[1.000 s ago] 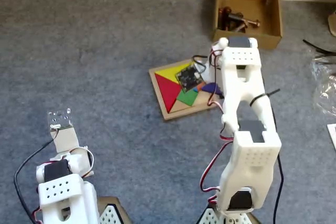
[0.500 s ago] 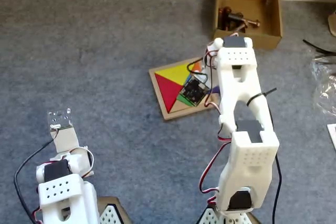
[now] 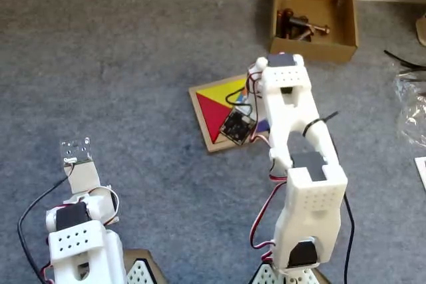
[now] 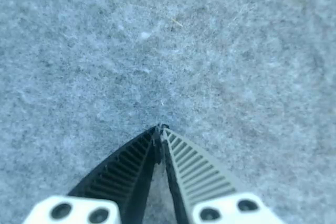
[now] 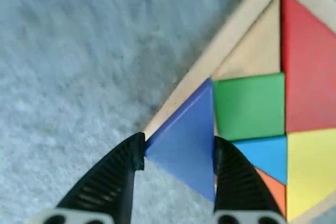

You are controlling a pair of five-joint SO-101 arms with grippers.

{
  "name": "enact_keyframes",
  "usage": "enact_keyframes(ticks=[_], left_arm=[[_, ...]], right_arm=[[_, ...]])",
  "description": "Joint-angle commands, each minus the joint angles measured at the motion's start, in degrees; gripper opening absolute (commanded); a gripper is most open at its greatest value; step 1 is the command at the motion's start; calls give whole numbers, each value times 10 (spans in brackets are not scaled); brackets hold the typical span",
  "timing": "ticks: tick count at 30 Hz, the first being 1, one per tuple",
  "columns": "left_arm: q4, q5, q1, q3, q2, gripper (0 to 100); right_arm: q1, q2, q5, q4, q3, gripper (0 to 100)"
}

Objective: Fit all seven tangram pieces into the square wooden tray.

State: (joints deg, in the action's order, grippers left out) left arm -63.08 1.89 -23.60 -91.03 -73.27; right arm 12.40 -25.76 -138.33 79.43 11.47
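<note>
The square wooden tray [image 3: 200, 119] lies mid-table with a red triangle [image 3: 213, 114] and a yellow triangle [image 3: 223, 91] showing. My right arm [image 3: 286, 98] leans over the tray's near side. In the right wrist view my right gripper [image 5: 178, 142] is shut on a dark blue triangle [image 5: 186, 140], held over the tray rim [image 5: 231, 30]. Beside it lie a green square [image 5: 249, 106], red piece [image 5: 310, 66], yellow piece [image 5: 312, 171], light blue piece [image 5: 265, 153] and orange piece [image 5: 270, 184]. A bare wooden triangular slot [image 5: 257, 51] borders the green square. My left gripper [image 4: 160, 129] is shut and empty over carpet, at the near left [image 3: 74, 151].
A cardboard box [image 3: 313, 18] with wooden objects stands behind the tray. A clear plastic bag [image 3: 413, 104] and cables sit at the right edge. Grey carpet [image 3: 120, 64] covers the table around the tray.
My right arm has swung left and toward the tray's near edge, carrying the blue triangle. The left arm has stayed still.
</note>
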Motion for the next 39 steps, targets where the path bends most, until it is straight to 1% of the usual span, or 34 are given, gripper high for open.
enact_keyframes(ticks=[1,4,14,18,29,33,39], left_arm=[[-6,4,18,0,-2,5],[-6,4,18,0,-2,5],[-6,4,18,0,-2,5],[-6,4,18,0,-2,5],[-6,4,18,0,-2,5],[-6,4,18,0,-2,5],[-6,4,18,0,-2,5]], right_arm=[[5,12,-4,-9,-1,93],[3,12,-4,-23,-1,93],[-8,11,-7,-22,-2,93],[-9,11,-7,-43,-2,93],[-9,10,-4,-44,-3,94],[-8,11,16,-47,-44,95],[-10,12,25,-94,-114,91]])
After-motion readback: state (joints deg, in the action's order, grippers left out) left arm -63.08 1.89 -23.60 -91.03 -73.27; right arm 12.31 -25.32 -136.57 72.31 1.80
